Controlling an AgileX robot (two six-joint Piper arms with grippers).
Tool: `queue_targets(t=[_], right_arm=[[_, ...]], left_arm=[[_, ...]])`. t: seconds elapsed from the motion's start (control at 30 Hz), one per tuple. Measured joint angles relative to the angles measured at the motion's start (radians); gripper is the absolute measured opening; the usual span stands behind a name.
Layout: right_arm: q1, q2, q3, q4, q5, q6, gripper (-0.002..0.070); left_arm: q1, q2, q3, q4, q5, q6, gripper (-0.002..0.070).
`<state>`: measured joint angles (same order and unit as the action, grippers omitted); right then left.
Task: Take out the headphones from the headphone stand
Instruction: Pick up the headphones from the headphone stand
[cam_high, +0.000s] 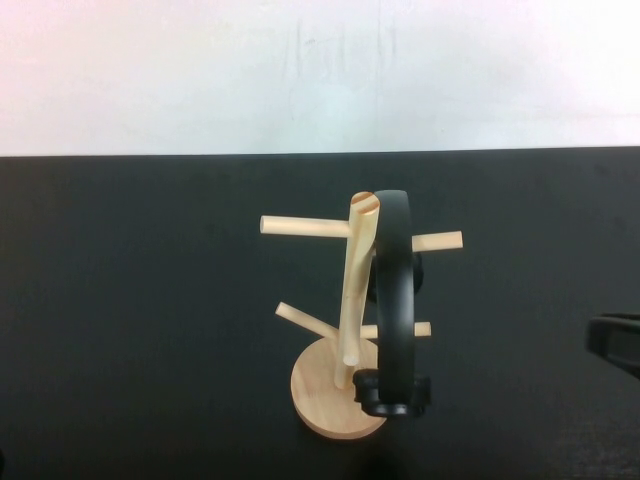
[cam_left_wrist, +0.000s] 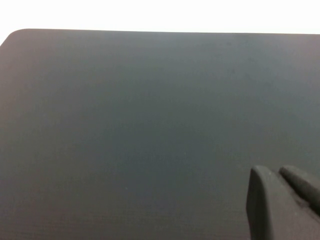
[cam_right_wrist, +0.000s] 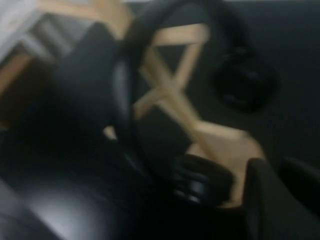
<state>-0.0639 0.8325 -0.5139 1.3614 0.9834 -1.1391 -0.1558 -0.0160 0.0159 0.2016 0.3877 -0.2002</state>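
Observation:
The light wooden headphone stand (cam_high: 350, 290) rises from its round base (cam_high: 318, 395) in the middle of the black table. The black headphones (cam_high: 395, 290) hang on it, the band looped over an upper peg and an ear cup (cam_high: 395, 395) resting low beside the base. My right gripper (cam_high: 615, 345) sits at the table's right edge, apart from the stand. Its wrist view shows the headphones (cam_right_wrist: 125, 100), the stand (cam_right_wrist: 175, 90) and my right gripper (cam_right_wrist: 280, 167) close by. My left gripper (cam_left_wrist: 274, 170) is shut over bare table, holding nothing.
The black table (cam_high: 150, 300) stretches wide on both sides of the stand, with a white wall (cam_high: 300, 70) behind its far edge. The left wrist view holds only the dark tabletop (cam_left_wrist: 125, 125) and its far edge.

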Motion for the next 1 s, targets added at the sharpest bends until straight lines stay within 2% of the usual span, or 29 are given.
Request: queue_targets(t=[0.17, 0.23, 0.4, 0.6, 0.77, 0.87, 1.0], right_arm=[[0.000, 0.058, -0.002, 0.139, 0.041, -0.096, 0.0315], [0.015, 0.076, -0.004, 0.162, 0.047, -0.123, 0.0384], [0.118, 0.127, -0.034, 0.163, 0.018, -0.135, 0.0394], [0.308, 0.213, -0.082, 0.167, -0.146, -0.169, 0.0394], [0.437, 0.309, -0.109, 0.249, -0.221, -0.226, 0.0394], [0.478, 0.374, -0.138, 0.346, -0.224, -0.283, 0.0394], [0.511, 0.460, -0.197, 0.362, -0.222, -0.299, 0.0393]], left_arm=[[0.000, 0.000, 0.000, 0.000, 0.000, 0.000, 0.0002], [0.000, 0.000, 0.000, 0.000, 0.000, 0.000, 0.0002], [0.000, 0.000, 0.000, 0.000, 0.000, 0.000, 0.0002], [0.000, 0.000, 0.000, 0.000, 0.000, 0.000, 0.0002], [0.000, 0.000, 0.000, 0.000, 0.000, 0.000, 0.0002], [0.000, 0.000, 0.000, 0.000, 0.000, 0.000, 0.0002], [0.000, 0.000, 0.000, 0.000, 0.000, 0.000, 0.0002]])
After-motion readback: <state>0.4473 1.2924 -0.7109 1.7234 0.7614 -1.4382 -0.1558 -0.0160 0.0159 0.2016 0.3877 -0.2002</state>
